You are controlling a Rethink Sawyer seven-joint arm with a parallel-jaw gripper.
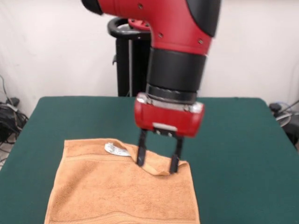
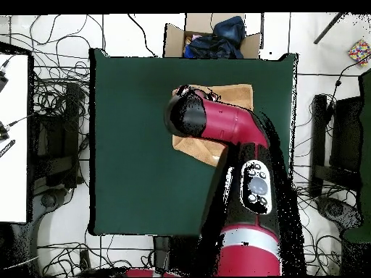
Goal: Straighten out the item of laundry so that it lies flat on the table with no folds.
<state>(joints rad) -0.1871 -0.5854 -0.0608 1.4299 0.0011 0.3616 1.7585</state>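
The orange-tan towel [image 1: 121, 191] lies on the dark green table [image 1: 233, 140], reaching the picture's bottom edge. Its white label [image 1: 116, 149] sits near the far edge. That far edge is rumpled, with a small raised fold at its right corner. My gripper [image 1: 157, 166] points down at that far edge. Its two black fingers [image 1: 140, 154] stand apart, their tips above the towel either side of the raised fold. In the overhead view the arm [image 2: 224, 130] covers the gripper and most of the towel [image 2: 233, 94].
A black pedestal [image 1: 126, 60] stands behind the table. In the overhead view a cardboard box [image 2: 174, 40] with dark blue cloth sits beyond the table's top edge. Cables lie on the floor around the table [image 2: 130, 145].
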